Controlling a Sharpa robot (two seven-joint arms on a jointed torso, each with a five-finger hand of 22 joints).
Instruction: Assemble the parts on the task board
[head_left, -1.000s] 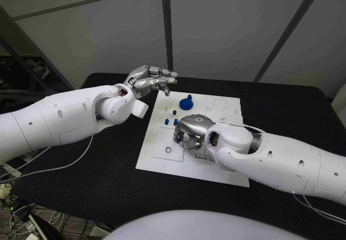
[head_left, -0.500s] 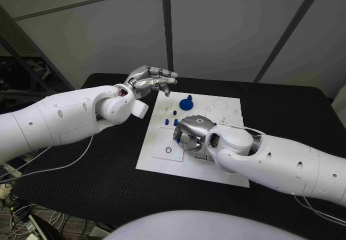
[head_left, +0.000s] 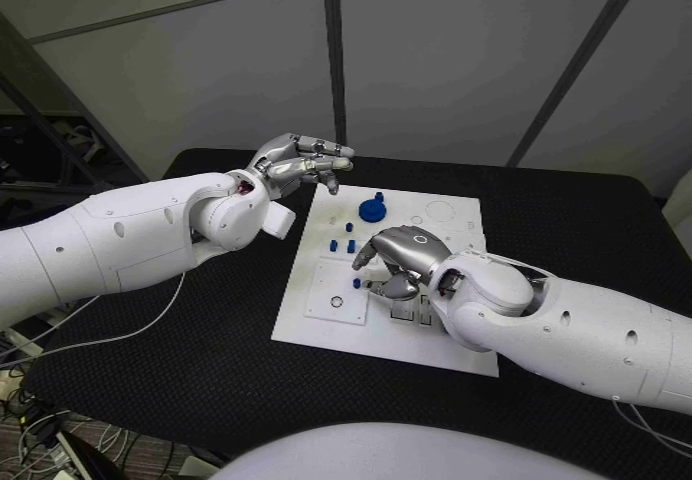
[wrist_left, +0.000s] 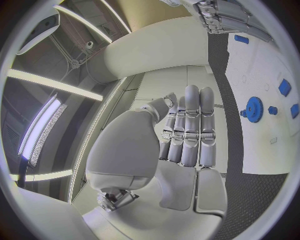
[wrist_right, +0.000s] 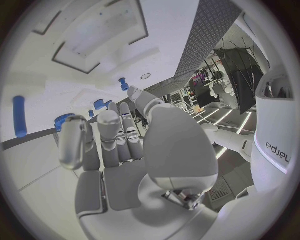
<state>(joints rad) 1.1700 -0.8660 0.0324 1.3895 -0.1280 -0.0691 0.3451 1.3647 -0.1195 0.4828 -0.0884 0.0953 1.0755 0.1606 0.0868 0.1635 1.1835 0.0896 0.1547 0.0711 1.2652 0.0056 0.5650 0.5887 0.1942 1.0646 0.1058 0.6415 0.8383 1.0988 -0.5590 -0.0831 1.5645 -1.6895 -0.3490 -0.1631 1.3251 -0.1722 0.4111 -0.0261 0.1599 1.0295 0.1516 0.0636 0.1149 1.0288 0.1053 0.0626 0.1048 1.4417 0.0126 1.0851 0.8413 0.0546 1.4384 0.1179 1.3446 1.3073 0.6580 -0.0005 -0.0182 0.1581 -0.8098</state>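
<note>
**Head view: right hand shifts over board centre, peg let go**

Head view shows the right hand (head_left: 400, 262) now a bit farther along the task board (head_left: 329, 300) than a second ago, wrist rolled, fingers opening above the board's middle. It no longer holds a part; right wrist view shows fingers loosely bent, nothing visibly between them. Left hand (head_left: 300, 160) unchanged, hovering off the board's far-left corner, fingers curled in, empty.

Blue gear (head_left: 372, 208) sits on the far half, small blue pegs (head_left: 342, 243) just beside the right hand's fingers. My read: just let go of a peg on the plate, now drawing away, assembly barely started.

Room: board's near-left area is free; pegs crowd the fingertips, knock risk.
</note>
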